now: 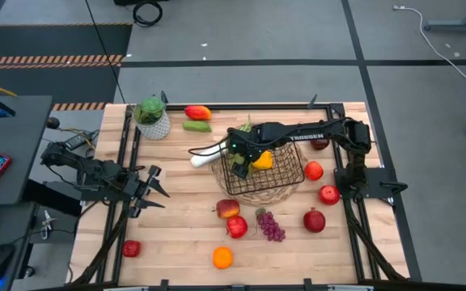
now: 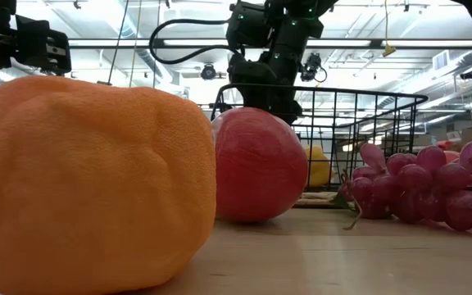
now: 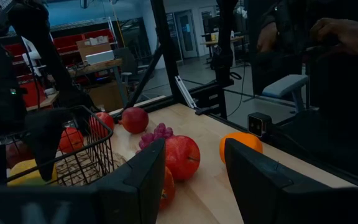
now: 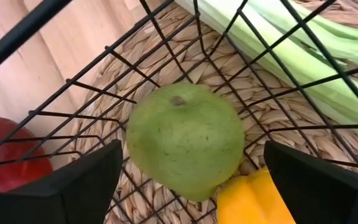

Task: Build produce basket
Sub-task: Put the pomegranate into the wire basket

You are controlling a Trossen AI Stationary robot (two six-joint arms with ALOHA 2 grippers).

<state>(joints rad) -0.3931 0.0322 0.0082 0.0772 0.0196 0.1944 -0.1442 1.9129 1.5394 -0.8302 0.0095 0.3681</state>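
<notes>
The black wire basket (image 1: 285,174) stands on a round wicker mat (image 1: 259,196) at mid-table. In it lie a green round fruit (image 4: 185,146) and a yellow piece (image 1: 262,160); the leek (image 4: 291,46) lies outside the basket, at its back left. My right gripper (image 1: 237,152) hangs open over the basket's left part, and its fingers stand on either side of the green fruit, above it (image 4: 192,158). My left gripper (image 1: 155,191) waits open near the table's left edge.
Loose produce lies around the basket: red apples (image 1: 227,208) (image 1: 328,194) (image 1: 131,248), purple grapes (image 1: 272,225), an orange (image 1: 222,257), and a red-yellow piece (image 1: 198,112) and a green piece (image 1: 196,126) at the back. A potted plant (image 1: 152,117) stands at the back left.
</notes>
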